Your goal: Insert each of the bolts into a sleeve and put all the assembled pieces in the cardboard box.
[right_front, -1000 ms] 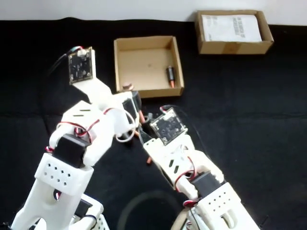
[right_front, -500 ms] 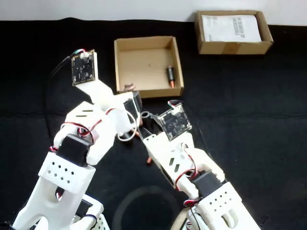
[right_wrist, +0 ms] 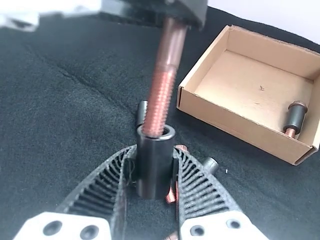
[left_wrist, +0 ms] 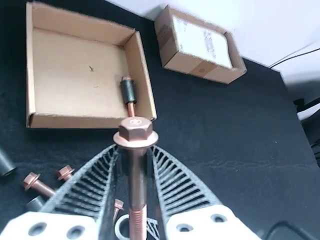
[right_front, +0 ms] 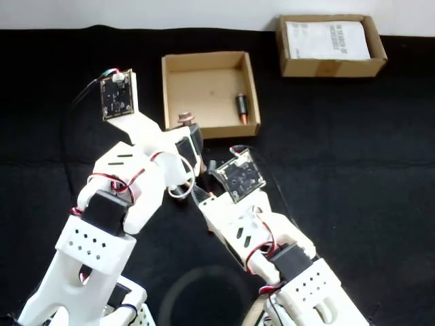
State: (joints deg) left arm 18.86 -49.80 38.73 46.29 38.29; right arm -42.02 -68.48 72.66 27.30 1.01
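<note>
I am looking down on a black cloth-covered table [right_front: 353, 170] with two white arms leaning in toward an open cardboard box [right_front: 204, 95]. A second box [right_front: 331, 66] sits well apart from that cardboard box, farther back on the right arm's side. Both grippers meet just in front of the cardboard box's near wall. The left gripper [left_wrist: 134, 150] is clenched around the shank of a long copper bolt [left_wrist: 135, 190], with its flanged hex head toward the box and its threaded end pointing away, down toward the other arm. The right gripper [right_wrist: 154, 155] is clamped on a short black sleeve [right_wrist: 155, 142], held upright with its open mouth facing the bolt. The threaded tip rests at that mouth, apparently just entering. The bolt's long axis leans a little off the sleeve's, so I judge they need lining up before I push further. One assembled piece [right_front: 241, 106] lies inside the cardboard box against its wall on the right arm's side. Loose bolts [left_wrist: 35, 182] and spare sleeves [right_wrist: 210, 163] lie on the cloth before the box, under the grippers, none blocking the insertion.
</note>
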